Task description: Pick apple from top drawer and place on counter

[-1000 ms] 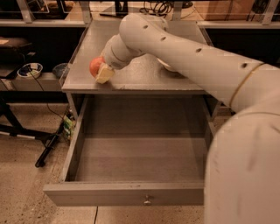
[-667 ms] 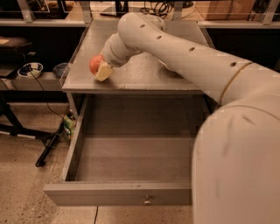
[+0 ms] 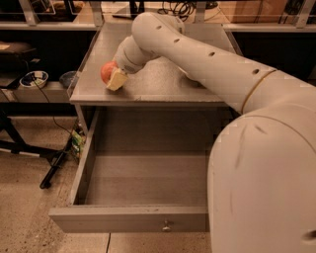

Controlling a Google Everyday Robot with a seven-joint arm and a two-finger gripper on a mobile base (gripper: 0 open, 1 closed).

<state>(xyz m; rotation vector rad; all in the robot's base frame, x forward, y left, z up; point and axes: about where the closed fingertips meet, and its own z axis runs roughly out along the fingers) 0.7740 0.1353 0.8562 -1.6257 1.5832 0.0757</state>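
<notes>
The red-orange apple [image 3: 105,71] is at the front left of the grey counter [image 3: 163,86], low over its surface or resting on it. My gripper [image 3: 113,76] reaches over the counter from the right and is opening around the apple, with one cream finger [image 3: 117,79] in front of it. The top drawer [image 3: 128,220] is pulled fully open below the counter, its knob [image 3: 166,227] facing me. No object shows inside it. My arm hides the drawer's right side.
A shelf to the left holds a white bowl [image 3: 33,78] and a dark bowl [image 3: 66,79]. A black stand leg [image 3: 57,163] lies on the speckled floor left of the drawer. Cables [image 3: 180,7] lie behind the counter.
The apple and gripper stay at almost the same spot on the counter's front left. My arm's near part has shifted slightly in view.
</notes>
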